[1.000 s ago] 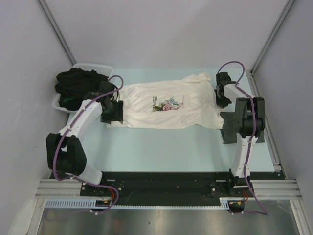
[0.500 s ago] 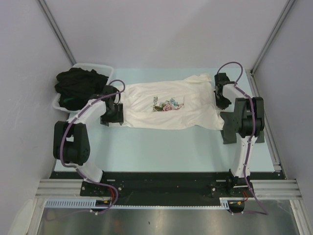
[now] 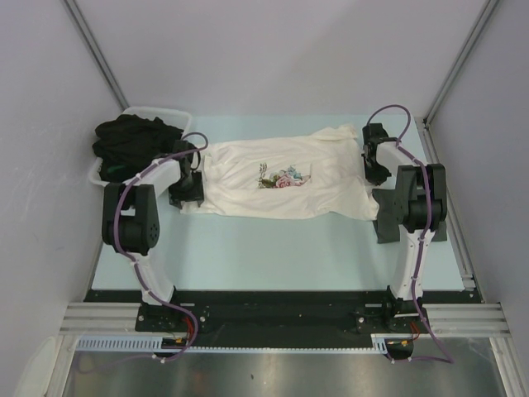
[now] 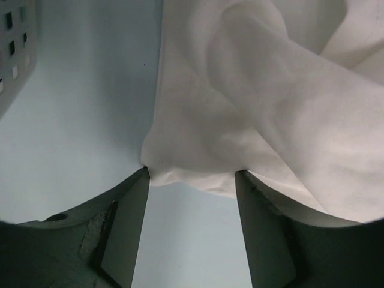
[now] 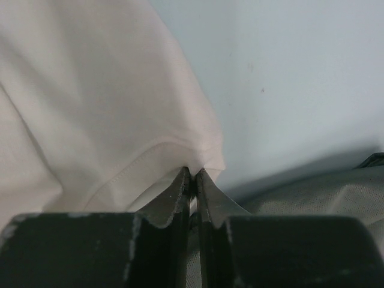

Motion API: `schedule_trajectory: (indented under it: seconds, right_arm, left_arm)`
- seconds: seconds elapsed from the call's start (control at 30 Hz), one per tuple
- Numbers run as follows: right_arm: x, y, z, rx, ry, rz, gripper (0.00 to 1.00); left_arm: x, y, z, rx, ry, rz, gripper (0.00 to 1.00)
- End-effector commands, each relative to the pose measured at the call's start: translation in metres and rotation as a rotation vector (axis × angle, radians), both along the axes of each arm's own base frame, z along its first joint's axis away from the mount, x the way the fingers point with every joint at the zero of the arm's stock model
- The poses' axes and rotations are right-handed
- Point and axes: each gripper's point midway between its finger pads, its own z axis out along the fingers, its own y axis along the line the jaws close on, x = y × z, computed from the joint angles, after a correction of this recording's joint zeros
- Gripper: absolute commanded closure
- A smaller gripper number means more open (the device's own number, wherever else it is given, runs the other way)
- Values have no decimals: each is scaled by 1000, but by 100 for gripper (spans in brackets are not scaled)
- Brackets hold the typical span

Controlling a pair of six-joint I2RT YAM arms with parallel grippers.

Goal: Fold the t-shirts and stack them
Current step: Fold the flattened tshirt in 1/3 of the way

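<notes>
The left hand point(image 4: 192, 175) has its fingers apart, with a corner of the cream t-shirt point(image 4: 252, 102) between the tips. The right hand point(image 5: 193, 175) is nearly closed at the hem; it pinches the cloth. The shirt lies spread on the tabletop point(image 3: 273, 248) between both hands.

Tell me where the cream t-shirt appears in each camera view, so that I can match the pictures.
Top external: the cream t-shirt lies spread across the middle of the table.
Left wrist: it fills the upper right; one corner reaches between the fingers of the open left hand.
Right wrist: it fills the left side; the right hand pinches its hem.
Shared landmark: the pale blue table, visible in all three views.
</notes>
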Motion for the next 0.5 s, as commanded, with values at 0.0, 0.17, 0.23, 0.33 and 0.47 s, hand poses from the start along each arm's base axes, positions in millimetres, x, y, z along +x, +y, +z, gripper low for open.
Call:
schedule_trajectory:
  seconds: [0.0,0.17,0.23,0.33,0.47]
  right_arm:
    - [-12,-3,7,9,41,-18,89]
    - [-11,-2,8,21,37,-17,89]
    - [-9,-2,10,23,30,-18,89]
    - [-9,-2,11,23,32,-18,89]
    - [-9,-3,15,16,23,-22,89]
  left_arm:
    - [20,6,6,13,-56,4,35]
    - [18,9,-2,17,-28,10,35]
    - [15,12,-6,33,-5,19,35]
    - [10,15,-10,41,19,31,42]
    - [-9,24,-20,59,82,64,77]
